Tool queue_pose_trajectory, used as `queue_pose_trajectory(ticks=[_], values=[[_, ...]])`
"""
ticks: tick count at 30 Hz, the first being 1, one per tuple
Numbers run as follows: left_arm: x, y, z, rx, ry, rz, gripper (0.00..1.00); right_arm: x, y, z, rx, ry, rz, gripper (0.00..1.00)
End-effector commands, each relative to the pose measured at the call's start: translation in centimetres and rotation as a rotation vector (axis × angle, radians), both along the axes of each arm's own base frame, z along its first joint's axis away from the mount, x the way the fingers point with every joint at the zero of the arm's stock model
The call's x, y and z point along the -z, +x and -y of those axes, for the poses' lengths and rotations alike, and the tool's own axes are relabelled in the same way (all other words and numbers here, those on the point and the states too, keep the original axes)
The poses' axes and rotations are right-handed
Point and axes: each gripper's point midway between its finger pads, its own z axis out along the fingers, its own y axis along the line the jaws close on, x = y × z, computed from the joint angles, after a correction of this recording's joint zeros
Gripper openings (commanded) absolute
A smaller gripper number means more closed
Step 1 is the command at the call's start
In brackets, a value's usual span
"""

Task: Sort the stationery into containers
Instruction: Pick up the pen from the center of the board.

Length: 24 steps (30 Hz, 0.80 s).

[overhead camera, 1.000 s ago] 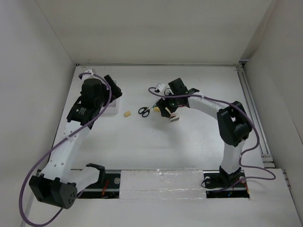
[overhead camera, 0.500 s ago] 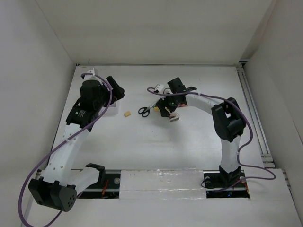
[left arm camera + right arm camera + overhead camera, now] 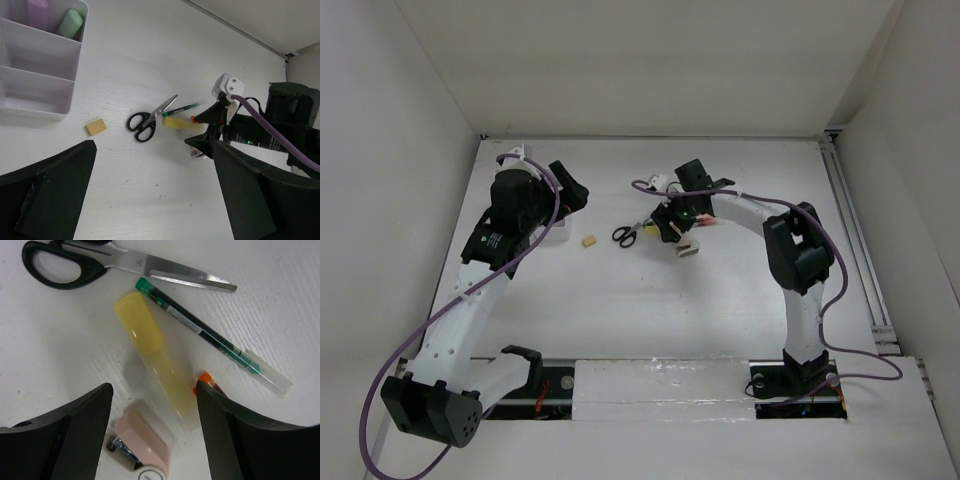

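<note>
White plastic tray [image 3: 35, 75] way over on the left, pink marker [image 3: 37, 10] and green marker [image 3: 70, 22] already in its far compartment, nearer compartments looking bare. Near it, left gripper [image 3: 150, 200] with jaws spread wide and holding nothing, probably waiting for the next pick. Then tan eraser [image 3: 95, 127] alone on the table [image 3: 125, 190], well clear of the tray wall. Next, black scissors [image 3: 147, 122] lying flat, blades just beside the green pen [image 3: 200, 332]. Then yellow marker [image 3: 152, 357] alongside that pen, a small pink item [image 3: 142, 440] and an orange-tipped thing [image 3: 205, 378] crowding its near end. Over it, right gripper [image 3: 152, 390] mostly open astride the barrel, gripping nothing, seemingly lined up to pinch it. Tight spot; lots of open table further right.
</note>
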Motion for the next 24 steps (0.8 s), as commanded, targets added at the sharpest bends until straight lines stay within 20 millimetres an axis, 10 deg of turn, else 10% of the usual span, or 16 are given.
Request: queue_pose_trajectory(ticks=[1, 14, 24], values=[[-0.7, 0.2, 0.3, 0.022, -0.005, 0.04, 1.0, 0.9, 1.3, 0.0, -0.01, -0.014, -0.005, 0.73], [-1.0, 0.0, 0.4, 0.03, -0.011, 0.048, 1.0, 2.4, -0.7, 0.4, 0.008, -0.065, -0.067, 0.62], [-1.3, -0.1, 0.2, 0.022, -0.01, 0.058, 1.0, 3.3, -3.3, -1.2, -0.004, -0.081, -0.075, 0.07]])
